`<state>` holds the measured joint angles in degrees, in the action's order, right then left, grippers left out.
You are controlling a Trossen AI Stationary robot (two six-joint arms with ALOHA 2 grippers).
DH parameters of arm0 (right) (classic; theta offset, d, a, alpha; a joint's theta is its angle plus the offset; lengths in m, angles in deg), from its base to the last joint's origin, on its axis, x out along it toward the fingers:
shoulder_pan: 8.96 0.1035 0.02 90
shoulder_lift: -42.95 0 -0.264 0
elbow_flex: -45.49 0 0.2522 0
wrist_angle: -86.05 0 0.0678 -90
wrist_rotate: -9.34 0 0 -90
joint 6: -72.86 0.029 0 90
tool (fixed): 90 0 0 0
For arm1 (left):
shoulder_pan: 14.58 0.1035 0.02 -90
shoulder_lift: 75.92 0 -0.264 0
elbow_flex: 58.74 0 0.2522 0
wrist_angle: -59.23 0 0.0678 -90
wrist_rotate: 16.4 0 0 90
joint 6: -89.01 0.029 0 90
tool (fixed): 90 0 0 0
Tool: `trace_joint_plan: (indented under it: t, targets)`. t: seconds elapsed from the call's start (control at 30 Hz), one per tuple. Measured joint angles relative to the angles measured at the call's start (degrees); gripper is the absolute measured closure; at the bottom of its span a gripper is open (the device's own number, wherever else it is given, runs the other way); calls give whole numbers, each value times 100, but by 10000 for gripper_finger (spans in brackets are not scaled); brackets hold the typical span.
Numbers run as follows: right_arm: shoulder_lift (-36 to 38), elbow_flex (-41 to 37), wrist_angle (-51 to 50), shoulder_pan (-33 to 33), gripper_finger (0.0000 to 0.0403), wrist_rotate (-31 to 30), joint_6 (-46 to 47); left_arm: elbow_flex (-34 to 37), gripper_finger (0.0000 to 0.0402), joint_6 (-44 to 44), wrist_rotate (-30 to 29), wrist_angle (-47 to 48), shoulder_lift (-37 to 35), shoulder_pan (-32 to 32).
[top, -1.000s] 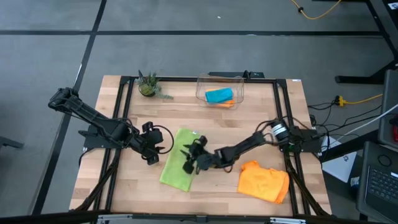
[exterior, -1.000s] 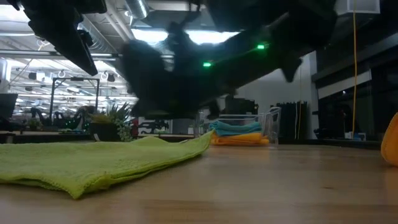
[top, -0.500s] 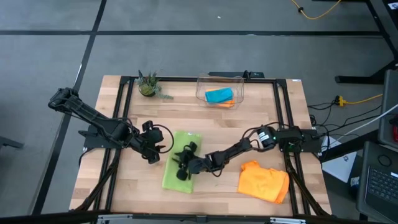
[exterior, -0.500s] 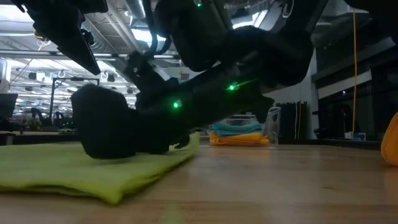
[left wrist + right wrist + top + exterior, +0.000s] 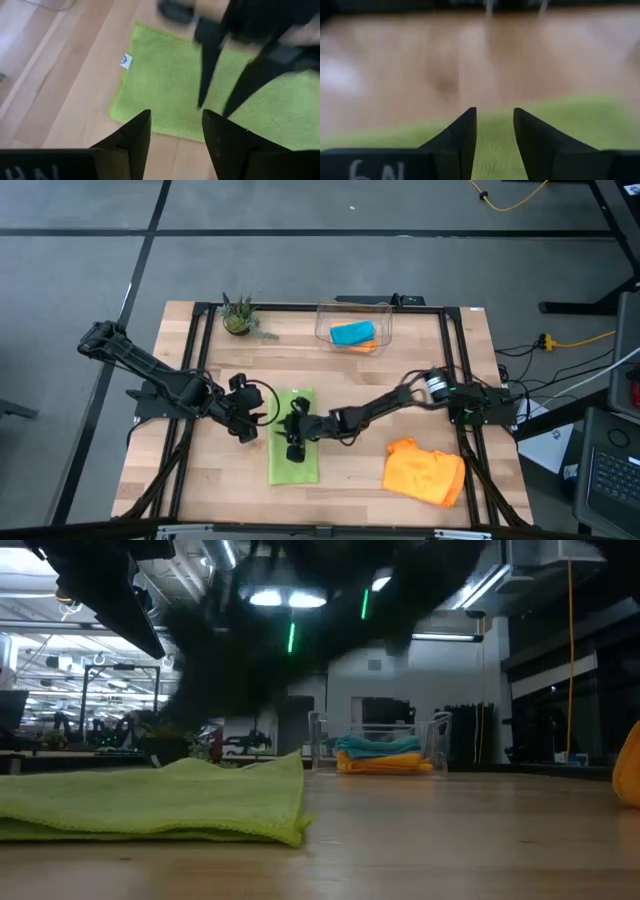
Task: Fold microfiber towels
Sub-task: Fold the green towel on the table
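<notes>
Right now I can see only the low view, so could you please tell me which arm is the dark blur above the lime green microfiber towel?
Observer: It is the right gripper, poised over the lime green microfiber towel, jaws open and empty.
Operator: Thank you. Where is the left gripper?
Observer: The left gripper hangs at the towel's left edge, jaws open, holding nothing.
Operator: And the orange shape at my right edge?
Observer: That is a crumpled orange microfiber towel, not yet folded, lying apart from the green one on the right arm's side.
</notes>
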<state>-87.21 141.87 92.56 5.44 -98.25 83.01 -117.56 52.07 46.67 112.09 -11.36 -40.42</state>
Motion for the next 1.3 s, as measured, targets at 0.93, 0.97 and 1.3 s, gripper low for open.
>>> trace_joint_plan:
  t: [0.93, 0.97, 1.3]
  targets:
    - [1667, 29, -3530, 1503, 267, 737, 484, -2, 230, 745, 930, -3210, 2178, -1600]
    - [1665, 29, -3640, 1509, 260, 735, 575, -2, 227, 712, 1068, -3224, 2186, -1587]
    - [1151, 29, -3497, 1485, 135, 797, 589, -4, 177, 689, 1446, -3557, 2577, -1506]
